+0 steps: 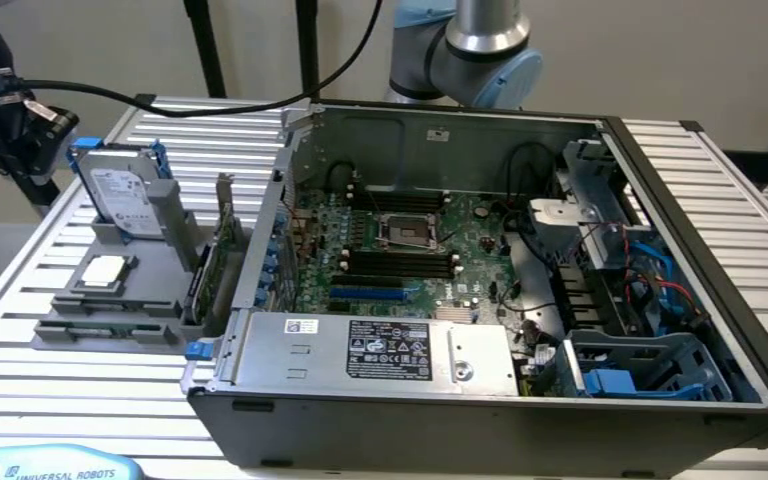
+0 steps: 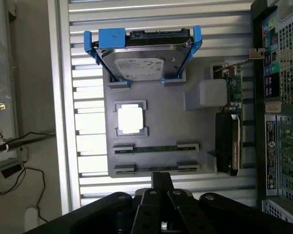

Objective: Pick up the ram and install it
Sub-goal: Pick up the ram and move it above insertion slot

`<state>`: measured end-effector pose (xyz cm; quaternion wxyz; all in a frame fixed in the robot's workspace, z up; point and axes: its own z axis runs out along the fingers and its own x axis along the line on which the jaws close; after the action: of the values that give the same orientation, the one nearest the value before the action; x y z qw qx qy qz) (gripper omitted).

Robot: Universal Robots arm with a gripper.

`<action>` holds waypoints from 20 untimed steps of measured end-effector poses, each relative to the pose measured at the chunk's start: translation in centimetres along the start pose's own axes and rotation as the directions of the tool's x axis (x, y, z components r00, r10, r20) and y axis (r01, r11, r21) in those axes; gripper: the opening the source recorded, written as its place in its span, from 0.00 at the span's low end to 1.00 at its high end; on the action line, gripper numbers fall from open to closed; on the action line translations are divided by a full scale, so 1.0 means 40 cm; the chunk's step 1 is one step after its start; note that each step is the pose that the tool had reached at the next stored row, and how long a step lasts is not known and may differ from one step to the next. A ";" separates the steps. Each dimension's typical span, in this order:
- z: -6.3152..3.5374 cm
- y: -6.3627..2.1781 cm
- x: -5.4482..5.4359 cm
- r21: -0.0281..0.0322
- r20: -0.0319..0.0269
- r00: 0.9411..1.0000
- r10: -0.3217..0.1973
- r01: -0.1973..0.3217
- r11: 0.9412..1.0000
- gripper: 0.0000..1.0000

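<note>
The ram [image 2: 156, 149] is a thin green stick standing on edge between two grey holders of the parts tray [image 2: 171, 124]. A second holder row [image 2: 156, 168] lies just beyond it, closer to my gripper. My gripper [image 2: 160, 178] hovers high above that end of the tray, its fingers shut together with nothing between them. In the open computer case [image 1: 491, 420], the motherboard's black memory slots [image 1: 391, 262] lie beside the processor socket [image 1: 408, 232].
The tray [image 1: 51, 335] also carries a hard drive in a blue frame [image 2: 141, 61], a square silver processor [image 2: 131, 119] and a green expansion card [image 2: 229, 141] next to the case wall. All stands on a ribbed metal table [image 1: 77, 380].
</note>
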<state>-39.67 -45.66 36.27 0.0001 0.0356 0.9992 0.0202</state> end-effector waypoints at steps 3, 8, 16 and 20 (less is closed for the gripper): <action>0.000 0.000 0.000 0.000 0.000 1.000 0.000 0.000 1.000 0.11; 0.002 0.000 0.000 0.000 -0.003 0.998 -0.066 0.066 0.998 0.11; 0.006 0.000 0.000 -0.001 -0.009 0.978 -0.211 0.211 0.978 0.11; 0.009 0.000 0.000 -0.001 -0.012 0.960 -0.281 0.281 0.960 0.11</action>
<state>-39.67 -45.66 35.90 -0.0032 -0.1065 0.9941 0.0200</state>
